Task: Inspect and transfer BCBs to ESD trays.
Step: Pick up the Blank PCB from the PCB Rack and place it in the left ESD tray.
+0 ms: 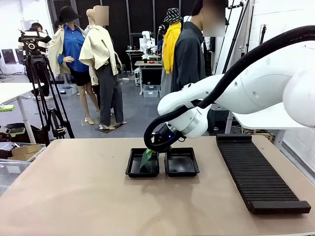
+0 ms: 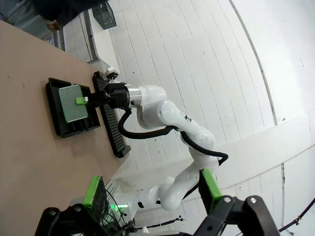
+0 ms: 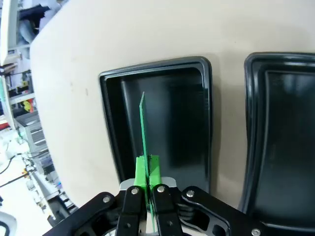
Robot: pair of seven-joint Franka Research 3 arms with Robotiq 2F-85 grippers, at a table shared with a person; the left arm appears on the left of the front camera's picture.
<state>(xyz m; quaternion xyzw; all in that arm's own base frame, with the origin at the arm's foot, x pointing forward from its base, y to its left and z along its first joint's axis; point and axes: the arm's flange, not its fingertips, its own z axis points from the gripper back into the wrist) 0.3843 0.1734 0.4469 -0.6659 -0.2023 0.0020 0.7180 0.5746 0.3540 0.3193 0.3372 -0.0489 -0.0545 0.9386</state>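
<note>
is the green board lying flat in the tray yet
No, the right gripper holds the board on edge over the tray.

The right arm [image 1: 256, 88] is white and rounded, with a thick black cable [image 1: 162, 120]; its black gripper [image 3: 147, 166] has green pads [image 3: 140, 171] and silver screws [image 3: 132, 192].

Before me: one tan table [image 1: 74, 196] with a plain wood-coloured top. On it, toward my right, lies one long black ribbed slotted rack [image 1: 256, 174], running lengthwise from the far edge toward the near edge. Beyond the far edge stands one person [image 1: 189, 59] in a dark grey jacket, side-on, behind the table's middle. Off to my left: one black tripod [image 1: 42, 93] carrying a camera [image 1: 30, 42], one white table [image 1: 12, 91] beside it, and one cardboard box [image 1: 22, 151] low by my table's far left corner.
</note>
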